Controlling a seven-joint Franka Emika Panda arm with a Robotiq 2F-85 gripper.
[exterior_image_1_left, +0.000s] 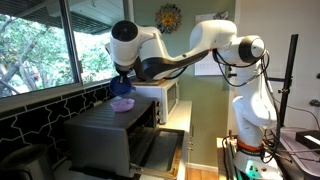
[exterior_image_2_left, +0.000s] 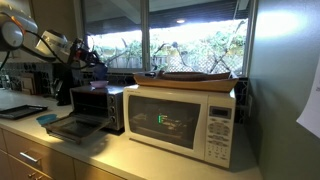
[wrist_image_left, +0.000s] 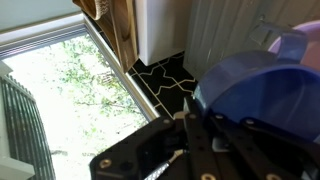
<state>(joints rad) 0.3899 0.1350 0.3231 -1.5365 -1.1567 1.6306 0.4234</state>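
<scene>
My gripper (exterior_image_1_left: 123, 88) hangs over the top of a dark toaster oven (exterior_image_1_left: 105, 130) and is shut on the rim of a blue-purple bowl (exterior_image_1_left: 122, 103). The bowl rests on or just above the oven's top. In the wrist view the bowl (wrist_image_left: 265, 95) fills the right side, and my black fingers (wrist_image_left: 190, 125) pinch its edge. In an exterior view the arm reaches over the toaster oven (exterior_image_2_left: 98, 105) from the left; there the bowl is too small and dark to make out.
The toaster oven's door (exterior_image_2_left: 75, 128) hangs open over the counter. A white microwave (exterior_image_2_left: 185, 120) stands beside it with a wooden tray (exterior_image_2_left: 195, 78) on top. A window (exterior_image_1_left: 40, 45) and black tiled backsplash (wrist_image_left: 165, 78) lie behind. A dark tray (exterior_image_2_left: 22, 111) sits on the counter.
</scene>
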